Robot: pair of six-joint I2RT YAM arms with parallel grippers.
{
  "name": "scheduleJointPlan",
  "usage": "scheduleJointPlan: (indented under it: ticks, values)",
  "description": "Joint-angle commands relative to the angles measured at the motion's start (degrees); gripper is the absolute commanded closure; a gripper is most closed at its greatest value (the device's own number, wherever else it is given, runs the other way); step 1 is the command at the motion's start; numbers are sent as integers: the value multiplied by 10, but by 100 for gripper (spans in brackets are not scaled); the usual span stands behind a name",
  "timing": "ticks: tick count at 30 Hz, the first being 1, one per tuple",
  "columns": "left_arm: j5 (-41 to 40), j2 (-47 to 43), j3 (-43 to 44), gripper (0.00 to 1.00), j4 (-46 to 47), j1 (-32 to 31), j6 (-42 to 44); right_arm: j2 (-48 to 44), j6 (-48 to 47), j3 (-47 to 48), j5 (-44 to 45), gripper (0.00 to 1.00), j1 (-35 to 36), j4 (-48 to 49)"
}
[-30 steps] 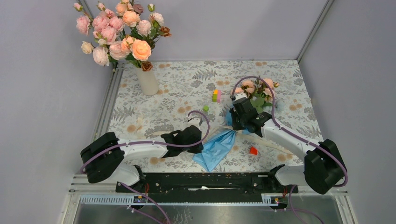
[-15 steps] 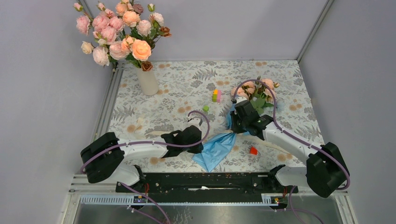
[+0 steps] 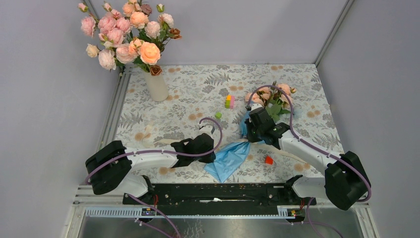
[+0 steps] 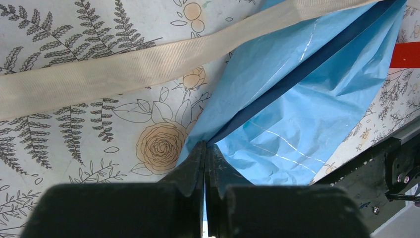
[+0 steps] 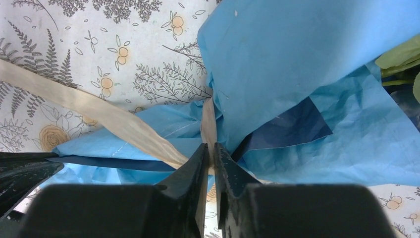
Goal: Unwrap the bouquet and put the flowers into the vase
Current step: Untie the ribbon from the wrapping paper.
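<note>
Two claws at work: left gripper (image 4: 205, 147) pressed together at bouquet (image 3: 231, 156) paper edge, 6 o'clock; right gripper (image 5: 210, 148) clamped on ribbon (image 5: 124, 126); vase (image 3: 157, 86) 10 o'clock.

Bright, even white light, only soft shadows, thin glints on the blue paper (image 4: 277, 134), my fingers (image 4: 190, 168) dark and blurred up close.

No text, labels, brand names, numbers or signs can be read in any view. The worktop (image 3: 198, 84) cover shows only a printed pattern of ferns, roses, sprigs and small orange fruits.
</note>
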Motion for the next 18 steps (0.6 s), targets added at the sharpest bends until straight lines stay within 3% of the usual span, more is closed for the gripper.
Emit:
scheduleJointPlan:
  ticks: [1, 4, 18]
  values:
    - [-7, -16, 4, 100, -4, 1, -2, 3, 2, 0, 13, 89, 1, -2]
    - [-5, -17, 5, 100, -3, 0, 3, -3, 5, 7, 5, 100, 1, -3]
    - [-11, -20, 4, 100, -6, 0, 13, -68, 15, 76, -8, 100, 1, -62]
